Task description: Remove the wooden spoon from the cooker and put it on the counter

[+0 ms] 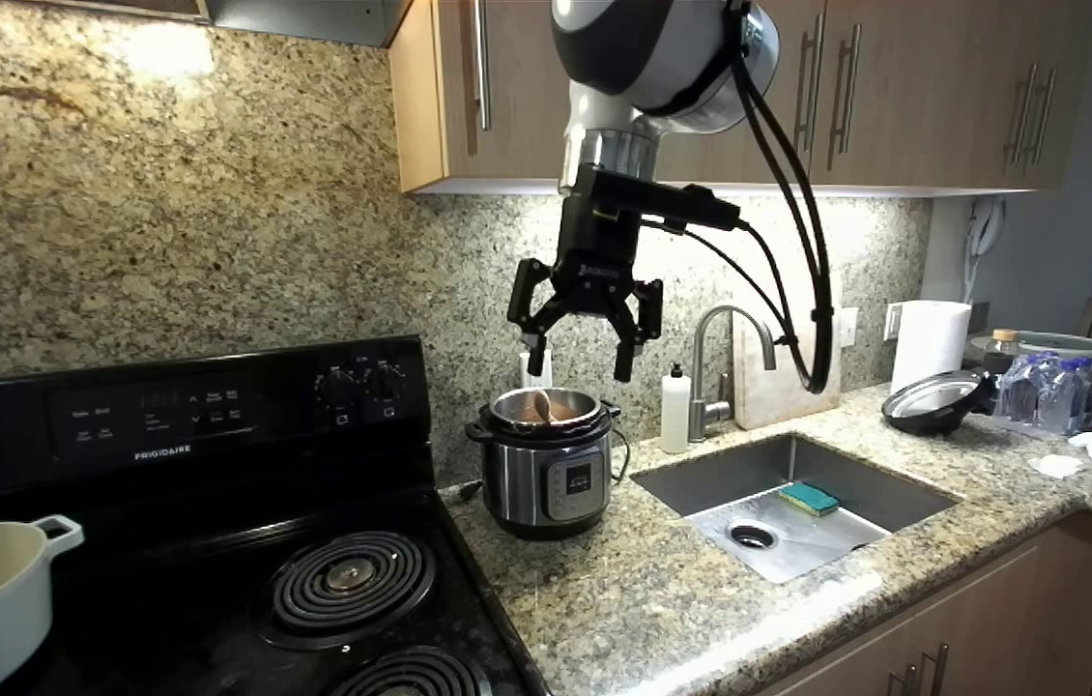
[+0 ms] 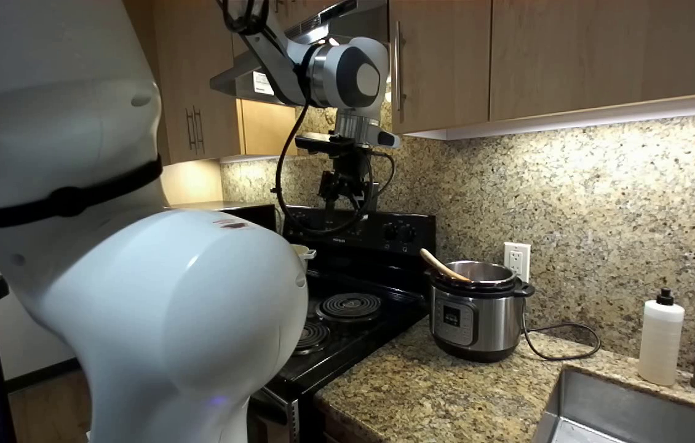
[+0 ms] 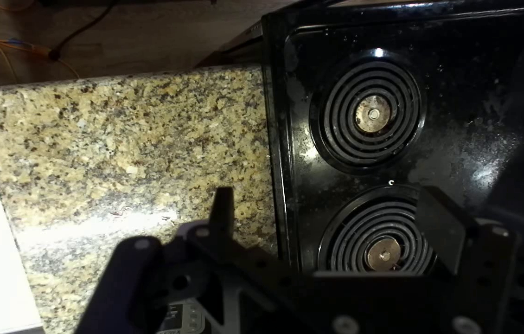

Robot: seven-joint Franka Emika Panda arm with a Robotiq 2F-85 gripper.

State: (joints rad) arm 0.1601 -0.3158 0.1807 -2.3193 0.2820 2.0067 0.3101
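The wooden spoon [image 1: 542, 404] leans inside the cooker [image 1: 556, 478], its handle sticking out over the rim. Both also show in an exterior view, the spoon [image 2: 441, 265] and the cooker [image 2: 501, 323]. The spoon's bowl is hidden in the pot. The cooker stands on the granite counter [image 1: 662, 570] beside the stove. My gripper [image 1: 580, 365] is open and empty, pointing down, higher than the cooker. In the wrist view the open fingers [image 3: 326, 197] span the seam between counter [image 3: 150, 153] and stove. The cooker's control panel [image 3: 183, 319] shows partly there; the spoon does not.
The black stove [image 1: 350, 575] with coil burners adjoins the counter. A white pot [image 1: 0, 599] stands on it. A soap bottle [image 1: 675, 411], faucet [image 1: 701, 353] and sink [image 1: 734, 474] lie beyond the cooker. Upper cabinets [image 1: 517, 97] hang close behind the arm.
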